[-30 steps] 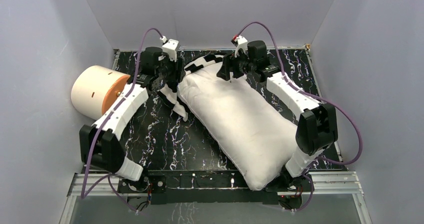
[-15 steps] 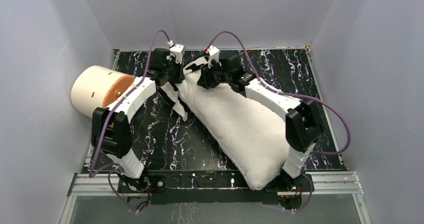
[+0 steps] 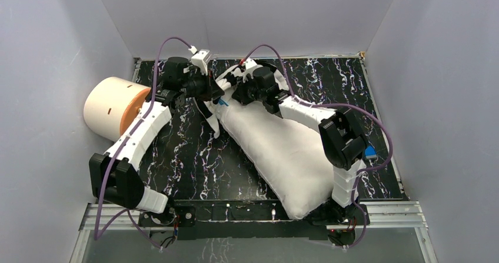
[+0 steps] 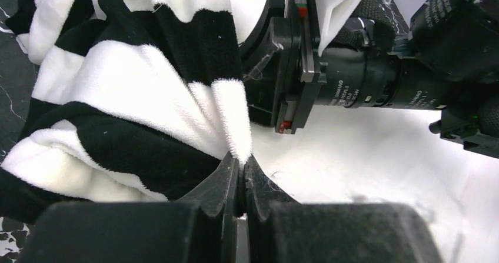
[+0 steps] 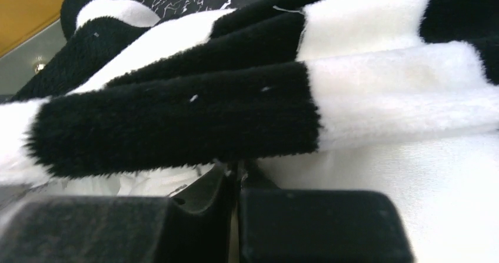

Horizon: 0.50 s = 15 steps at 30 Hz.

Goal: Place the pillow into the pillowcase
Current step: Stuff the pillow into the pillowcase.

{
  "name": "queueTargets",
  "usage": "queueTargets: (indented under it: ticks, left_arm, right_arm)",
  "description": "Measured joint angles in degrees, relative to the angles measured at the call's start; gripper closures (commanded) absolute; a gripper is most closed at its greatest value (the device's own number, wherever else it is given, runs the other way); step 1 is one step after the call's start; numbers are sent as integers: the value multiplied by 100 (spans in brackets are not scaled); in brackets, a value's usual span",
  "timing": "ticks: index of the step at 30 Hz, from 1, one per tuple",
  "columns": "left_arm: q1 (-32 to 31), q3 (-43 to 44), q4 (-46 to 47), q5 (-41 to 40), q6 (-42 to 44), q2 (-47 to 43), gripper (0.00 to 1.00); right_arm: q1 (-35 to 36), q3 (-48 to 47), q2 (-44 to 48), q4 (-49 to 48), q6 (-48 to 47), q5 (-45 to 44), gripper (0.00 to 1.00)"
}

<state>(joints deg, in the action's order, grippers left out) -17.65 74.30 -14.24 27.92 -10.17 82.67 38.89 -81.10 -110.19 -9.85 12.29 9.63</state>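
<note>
1. Surface [image 3: 194, 157]: black, white-veined, walled in on three sides.

2. Pillow [image 3: 282, 142]: plain white. It lies on a slant from the middle of the far edge down to the near right corner, nearly all of it bare. Only the far end meets striped cloth.

3. Pillowcase [image 4: 135, 80]: black and white stripes. It is bunched in folds at the pillow's far end, by the far edge left of centre, with one flap trailing onto the surface beside the pillow. How far the mouth reaches over the pillow's corner cannot be made out.

4. Cylinder [image 3: 109, 107]: cream with an orange face, at the left edge, well apart from the cloth (not part of the job).

5. Right arm [image 3: 303, 111]: stretched along the pillow's upper half and covering it.

6. Left tool [image 4: 240, 177]: clenched, with a white fringe of the pillowcase hem pinched at its tips.

7. Right tool [image 5: 238, 175]: jaws drawn together under a black fold of the hem. Whether cloth is caught between them cannot be told.

Step in hand (judged): taking hold of the pillowcase mouth, one tool to each side; insertion barely begun.

Next move calls for: spreading the two holds apart to open the mouth, then drawing it along the pillow toward the near right corner.

In the way: the pillow's own bulk against a crumpled mouth, the right arm lying across the path the hem must travel, and the tools crowded close together.
</note>
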Motion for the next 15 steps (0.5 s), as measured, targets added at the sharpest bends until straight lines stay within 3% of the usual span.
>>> queueTargets:
  ticks: [5, 9, 12, 15]
  left_arm:
    - [0, -271, 44, 118, -153, -74, 100]
    - [-42, -1252, 772, 105, -616, -94, 100]
    - [-63, -1923, 1263, -33, -1010, -90, 89]
    - [-66, -2070, 1613, -48, -1331, -101, 72]
  right_arm:
    - [28, 157, 0, -361, 267, -197, 94]
    - [37, 291, -4, -664, 555, -284, 94]
    - [55, 306, -20, -710, 686, -278, 87]
    - [61, 341, -15, -710, 693, -219, 75]
